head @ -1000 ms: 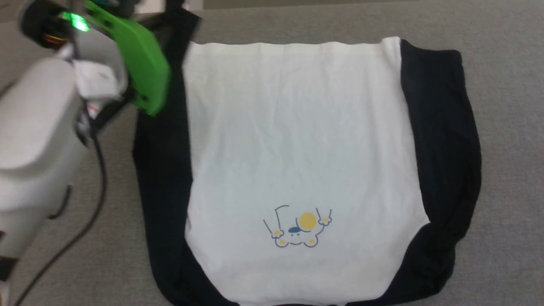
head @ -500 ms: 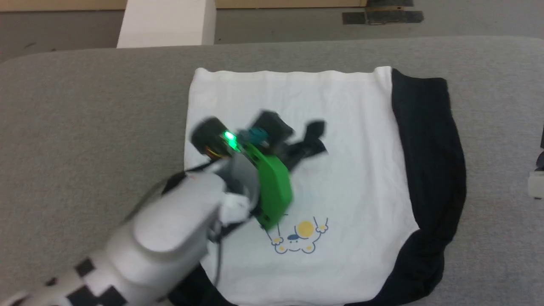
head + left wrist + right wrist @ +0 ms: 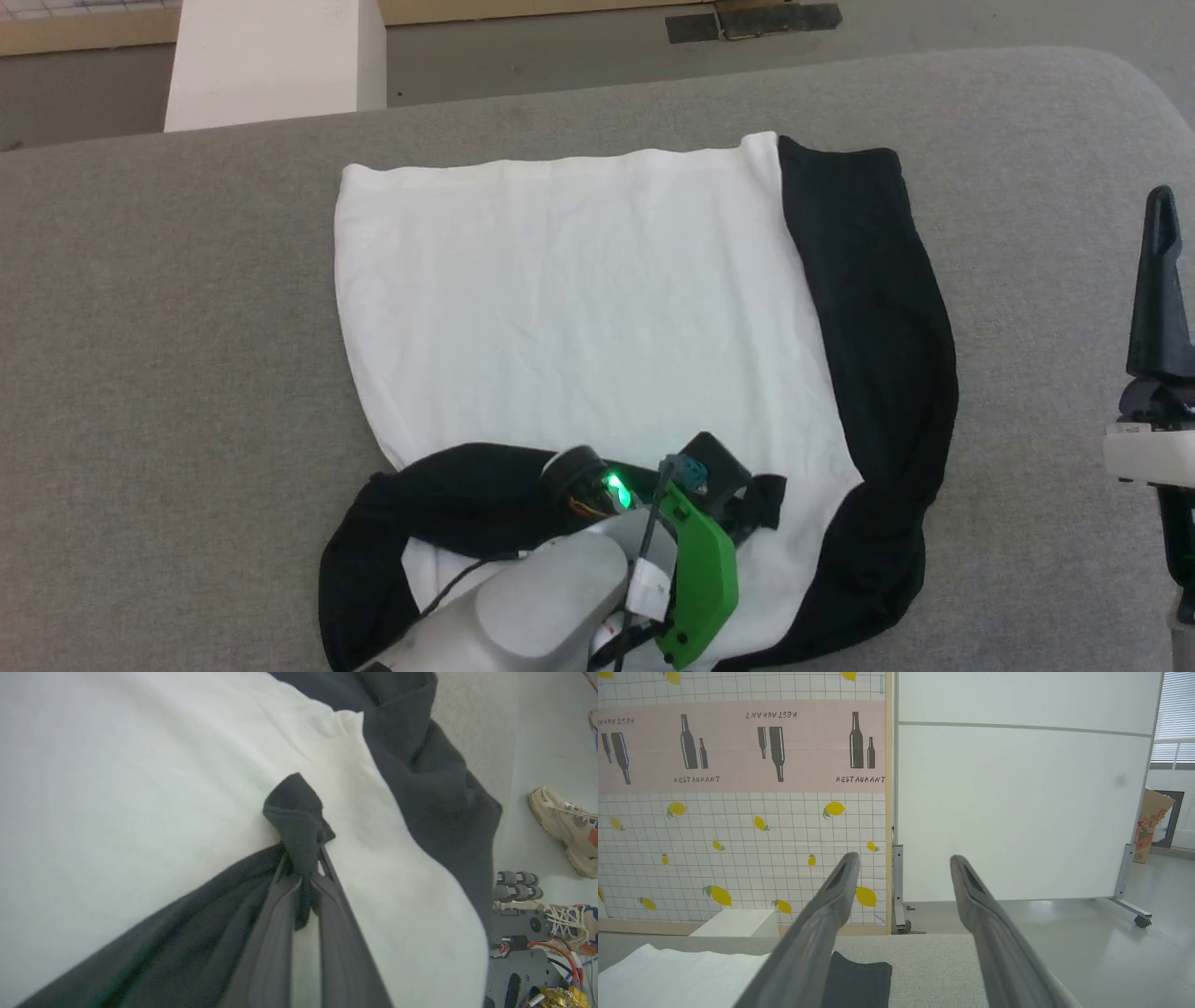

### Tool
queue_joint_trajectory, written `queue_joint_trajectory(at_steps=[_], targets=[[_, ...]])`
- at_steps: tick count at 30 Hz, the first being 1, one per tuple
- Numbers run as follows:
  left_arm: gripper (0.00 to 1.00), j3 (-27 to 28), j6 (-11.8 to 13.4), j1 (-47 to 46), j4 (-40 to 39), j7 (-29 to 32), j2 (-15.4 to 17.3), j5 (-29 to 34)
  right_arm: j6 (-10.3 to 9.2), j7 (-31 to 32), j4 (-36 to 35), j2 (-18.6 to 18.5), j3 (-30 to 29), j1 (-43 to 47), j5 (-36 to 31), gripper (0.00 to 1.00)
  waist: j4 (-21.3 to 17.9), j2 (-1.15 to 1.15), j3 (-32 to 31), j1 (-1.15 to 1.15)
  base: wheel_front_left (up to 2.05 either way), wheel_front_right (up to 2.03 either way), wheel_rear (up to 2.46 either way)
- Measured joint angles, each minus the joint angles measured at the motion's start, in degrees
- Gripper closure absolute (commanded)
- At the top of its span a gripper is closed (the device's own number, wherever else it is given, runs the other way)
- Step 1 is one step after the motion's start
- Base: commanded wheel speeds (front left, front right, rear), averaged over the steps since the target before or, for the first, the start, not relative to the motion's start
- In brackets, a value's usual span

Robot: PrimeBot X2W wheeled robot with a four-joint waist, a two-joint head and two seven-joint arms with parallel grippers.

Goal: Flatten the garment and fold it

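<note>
The garment (image 3: 579, 308) lies spread on the grey table, white body up, with one black sleeve (image 3: 878, 327) along its right side. The other black sleeve (image 3: 467, 495) is drawn across the near part of the white body. My left gripper (image 3: 747, 499) is shut on that sleeve's cuff (image 3: 296, 816), and the fingers (image 3: 280, 914) pinch the bunched black cloth just above the white fabric. My right gripper (image 3: 904, 859) is open and holds nothing. It stands off the garment's right side, one dark finger (image 3: 1160, 271) showing at the right edge of the head view.
The grey padded table (image 3: 140, 327) has bare surface left and right of the garment. Beyond its far edge stands a white block (image 3: 271, 56) on the floor. In the left wrist view, a person's shoes (image 3: 563, 826) and robot hardware (image 3: 523, 933) show past the table's edge.
My left gripper has carried the black sleeve from the garment's far left corner over the white body to its near part. The head camera has shifted too. The right gripper stays open.
</note>
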Motion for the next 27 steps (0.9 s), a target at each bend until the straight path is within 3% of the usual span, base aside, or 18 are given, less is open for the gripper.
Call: queue_joint_trajectory(at_steps=[2,3,4,8,10,14,19,22,27], targets=[[0.95,-0.12,-0.32,-0.05,3.12,-1.87,-0.79,-0.1,0.0,-0.04,0.29,0.01,0.4,-0.01,-0.13,0.0,-0.3,0.0,0.11,0.0,0.0,0.0,0.0],[0.42,-0.21,-0.51,-0.2,4.19,-2.71,-1.02,-0.08,0.0,-0.04,0.42,0.01,0.54,-0.01,-0.14,0.0,-0.39,0.0,0.12,0.0,0.0,0.0,0.0],[0.0,-0.37,-0.55,-0.54,5.16,-3.89,-1.22,0.1,0.0,-0.05,0.59,-0.01,0.58,-0.01,-0.24,0.0,-0.39,0.0,0.06,0.0,0.0,0.0,0.0],[0.0,0.91,-0.42,-1.23,6.62,-10.79,-1.86,0.33,0.0,-0.02,0.87,-0.3,0.52,-0.01,-0.55,0.0,0.0,0.0,-0.82,0.0,0.0,0.0,0.0],[0.0,2.8,1.13,-2.12,6.08,-16.04,-1.08,0.67,0.0,0.01,0.89,-0.64,0.14,-0.01,-0.55,0.0,0.37,0.0,-1.44,0.0,0.0,0.0,0.0],[0.0,10.01,9.66,-5.52,-0.2,-19.48,3.02,3.52,0.0,0.44,1.12,-2.09,-1.48,-0.23,-0.46,0.0,1.84,0.0,-2.34,0.0,0.0,0.0,0.0],[0.0,26.68,21.24,-3.97,-19.23,-19.71,12.66,10.72,0.0,3.76,3.59,-5.08,-2.79,-3.21,1.25,0.0,4.17,0.0,-2.48,0.0,0.0,0.0,0.0],[0.0,35.74,25.95,1.38,-27.7,-19.71,16.94,14.15,0.0,5.67,6.21,-8.16,-3.01,-7.65,2.12,0.0,5.28,0.0,-1.74,0.0,0.0,0.0,0.0],[0.0,46.82,30.17,11.7,-38.02,-19.71,18.47,18.84,0.0,13.83,13.13,-12.78,-1.33,-16.42,6.64,0.0,6.86,0.0,0.37,0.0,0.0,0.0,0.0]])
